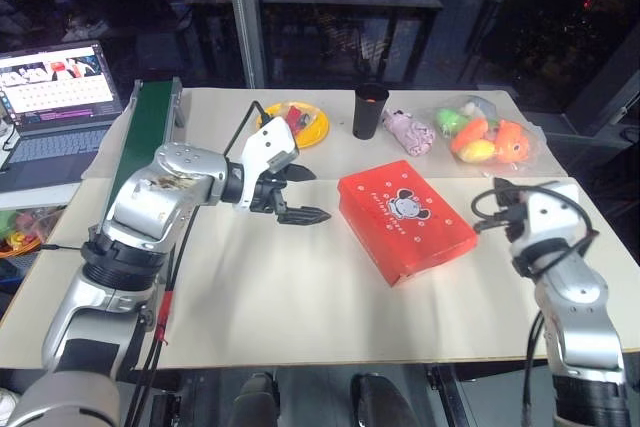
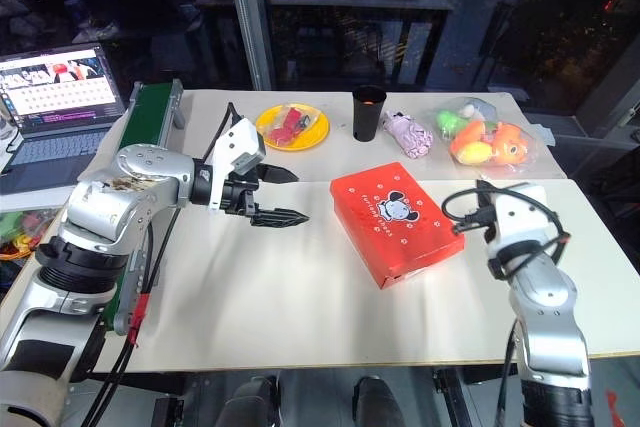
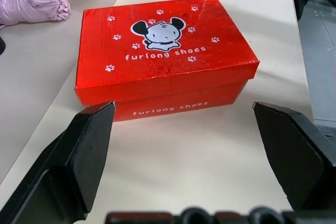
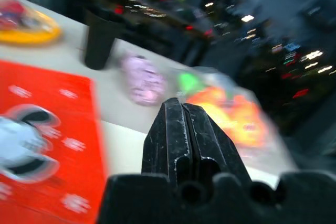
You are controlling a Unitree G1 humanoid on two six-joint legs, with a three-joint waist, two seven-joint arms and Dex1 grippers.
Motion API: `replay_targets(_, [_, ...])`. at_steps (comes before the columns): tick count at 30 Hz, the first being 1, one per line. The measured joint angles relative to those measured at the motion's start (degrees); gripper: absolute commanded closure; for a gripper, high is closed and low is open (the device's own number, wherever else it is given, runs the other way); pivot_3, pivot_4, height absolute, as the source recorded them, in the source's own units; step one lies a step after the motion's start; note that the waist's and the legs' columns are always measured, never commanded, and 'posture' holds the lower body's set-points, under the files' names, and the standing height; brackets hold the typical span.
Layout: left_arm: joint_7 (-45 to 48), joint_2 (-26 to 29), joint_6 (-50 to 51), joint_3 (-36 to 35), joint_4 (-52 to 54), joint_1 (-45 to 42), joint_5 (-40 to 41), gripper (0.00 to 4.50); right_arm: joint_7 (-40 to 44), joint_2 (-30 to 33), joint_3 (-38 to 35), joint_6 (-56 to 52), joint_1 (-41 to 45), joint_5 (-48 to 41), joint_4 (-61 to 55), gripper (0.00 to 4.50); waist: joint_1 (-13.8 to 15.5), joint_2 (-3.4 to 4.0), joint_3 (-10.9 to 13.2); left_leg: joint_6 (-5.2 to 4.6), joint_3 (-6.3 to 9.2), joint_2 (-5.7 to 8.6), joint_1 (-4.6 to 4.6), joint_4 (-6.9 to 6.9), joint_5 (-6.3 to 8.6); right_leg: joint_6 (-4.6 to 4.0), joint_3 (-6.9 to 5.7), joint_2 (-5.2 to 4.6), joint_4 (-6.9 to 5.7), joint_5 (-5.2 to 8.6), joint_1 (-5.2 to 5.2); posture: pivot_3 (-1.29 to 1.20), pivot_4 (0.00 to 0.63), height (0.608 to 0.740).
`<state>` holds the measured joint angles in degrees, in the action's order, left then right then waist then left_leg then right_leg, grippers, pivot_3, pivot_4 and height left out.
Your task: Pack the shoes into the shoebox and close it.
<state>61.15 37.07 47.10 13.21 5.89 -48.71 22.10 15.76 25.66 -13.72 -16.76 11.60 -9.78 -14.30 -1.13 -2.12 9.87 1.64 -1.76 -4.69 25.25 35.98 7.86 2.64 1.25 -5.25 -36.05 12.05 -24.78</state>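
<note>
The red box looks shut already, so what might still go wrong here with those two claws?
The shoebox lies closed, lid down, nearer the table's right edge. The left claw hangs open beside it; a sideways move might shove the box toward that edge. The right claw, shut, is close to the box's corner and may clip it. The black cup behind could tip if either arm swings back.

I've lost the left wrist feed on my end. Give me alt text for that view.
A closed orange-red shoebox sits on the pale table, lid down, with a white cartoon logo and "furlong shoes" on the top and side. The left gripper is open, its two black fingers framing the box without touching it. A pink folded umbrella lies to the left of the box.
</note>
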Motion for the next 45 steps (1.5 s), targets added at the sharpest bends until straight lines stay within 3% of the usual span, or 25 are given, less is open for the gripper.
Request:
replay_targets(8, [-1.6,-0.6,0.0,-0.2,0.5,1.5,0.0,0.00,8.1,-4.4,11.6,-14.8,9.1,-7.0,6.7,4.49,0.5,0.00,0.0,-0.04,0.00,0.00,0.05,-0.04,0.03,0.13,-0.01,0.01,0.00,-0.14,-0.01,0.00,0.150,0.736])
replay_targets(11, [-2.5,-0.4,0.2,-0.6,1.3,2.8,0.1,0.00,9.3,-4.7,16.2,-13.5,11.2,-3.5,13.5,4.49,0.4,0.00,0.0,-0.04,0.00,0.01,0.05,0.02,0.02,0.08,0.00,0.01,0.00,-0.07,0.02,0.00,0.150,0.736])
replay_targets(17, [-4.4,-0.3,0.8,-1.1,3.4,4.4,0.4,0.00,11.2,-4.8,18.2,-9.3,11.8,-1.2,16.7,4.49,0.2,-0.12,-0.1,-0.03,0.01,-0.02,-0.55,-0.06,0.04,0.05,-0.01,0.04,0.06,0.09,0.58,0.00,0.150,0.736])
replay_targets(18, [-4.4,-0.3,0.8,-1.1,3.5,4.7,0.4,0.00,11.3,-4.8,18.1,-9.1,11.7,-1.1,16.7,3.94,0.2,-0.13,-0.1,-0.03,0.01,-0.02,-0.57,-0.07,0.04,0.04,-0.01,0.04,0.05,0.10,0.59,0.00,0.150,0.736])
replay_targets(19, [-4.7,-0.2,0.8,-1.1,3.5,5.1,0.4,0.00,11.3,-4.9,17.5,-9.2,11.4,-1.4,16.4,3.76,0.2,-0.13,-0.1,-0.03,0.01,-0.02,-0.57,-0.08,0.04,0.04,-0.01,0.04,0.05,0.10,0.59,0.00,0.150,0.736])
replay_targets(24, [-6.7,-1.2,-1.0,-3.2,3.2,8.7,0.4,0.00,11.9,-4.8,13.4,-14.4,8.6,-5.8,10.6,2.00,0.5,-0.12,-0.1,-0.03,0.01,-0.01,-0.37,-0.08,0.04,0.06,-0.01,0.02,0.05,0.10,0.43,0.00,0.150,0.736])
replay_targets(30, [-13.8,-9.1,-14.7,-7.0,0.0,15.6,-1.9,0.00,10.0,-0.3,2.0,-18.6,3.1,-10.8,-3.0,0.08,1.0,-0.05,0.0,-0.05,0.01,0.02,-0.30,-0.09,0.05,0.06,-0.02,0.00,0.12,0.10,0.42,0.00,0.150,0.736])
replay_targets(38, [-17.4,-13.2,-25.2,-8.5,-3.0,27.2,-4.3,0.00,5.1,-3.3,-10.3,-16.1,-13.4,-11.9,-10.3,0.08,1.2,-0.02,-0.1,-0.06,0.01,0.01,-0.36,-0.01,0.07,0.03,-0.01,-0.04,0.14,0.10,0.49,0.00,0.150,0.736])
replay_targets(45, [-25.1,-18.6,-34.2,-8.7,-5.1,35.6,-9.0,0.00,0.9,-9.4,-11.3,-2.5,-24.1,-5.3,-3.9,0.08,1.1,0.12,-0.2,-0.04,0.00,0.01,-0.36,-0.07,0.08,0.02,-0.02,-0.04,0.22,0.12,0.47,0.00,0.150,0.736])
